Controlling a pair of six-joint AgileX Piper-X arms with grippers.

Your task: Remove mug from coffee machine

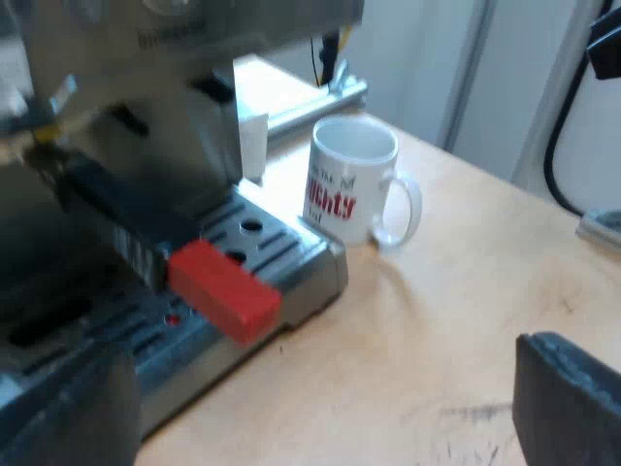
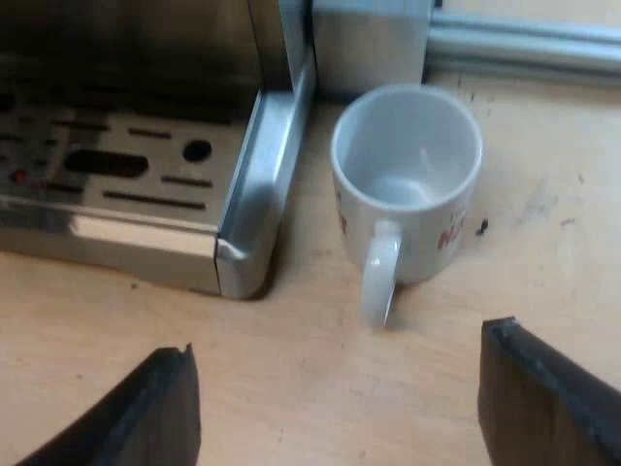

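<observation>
While both grippers hang over the bench, the mug stands upright on the bare wood. It is off the espresso machine and just beside the corner of its drip tray.

Mug: white, with red lettering on its side. Seen from above in the right wrist view, the mug is empty, and its handle points toward the right gripper. It stands near an edge of the bench, where a metal rail runs just behind it.

Right gripper: the two black fingers are spread wide with nothing between them. They are clear of the mug, which lies beyond the gap between them, and one finger is near the tray's corner.

Left gripper: its fingers are likewise parted and empty. One shows against the drip tray and the other against bare wood, and both are well apart from the mug.

Holder: locked into the machine's front. Its dark handle ends in a red block that juts out over the tray.

Drip tray: a metal plate with slots and round holes. Its rounded corner rests on the bench close to the mug's side, and the two do not touch.
</observation>
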